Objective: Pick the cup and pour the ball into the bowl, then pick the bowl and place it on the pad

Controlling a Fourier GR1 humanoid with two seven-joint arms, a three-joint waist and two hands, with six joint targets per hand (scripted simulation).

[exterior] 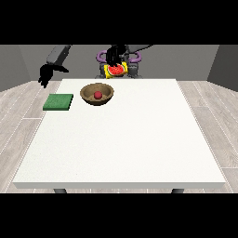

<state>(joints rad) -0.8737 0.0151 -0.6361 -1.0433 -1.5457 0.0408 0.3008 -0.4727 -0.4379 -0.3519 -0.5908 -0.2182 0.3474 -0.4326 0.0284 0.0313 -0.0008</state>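
A brown wooden bowl (85,93) stands on the white table (125,139) at the far left, with a red ball (98,95) inside it. Just behind and above the bowl, a yellow cup (115,70) with red on its face hangs tilted in the air. The hand at the view's right (114,56) has reached across to the middle and is curled round the cup from above. A flat green pad (58,102) lies left of the bowl, near the table's left edge. The hand at the view's left (46,74) hangs beyond the table's far left corner, fingers relaxed and holding nothing.
The robot's torso (132,69) with purple parts stands right behind the table's far edge. Grey plank floor (23,107) surrounds the table.
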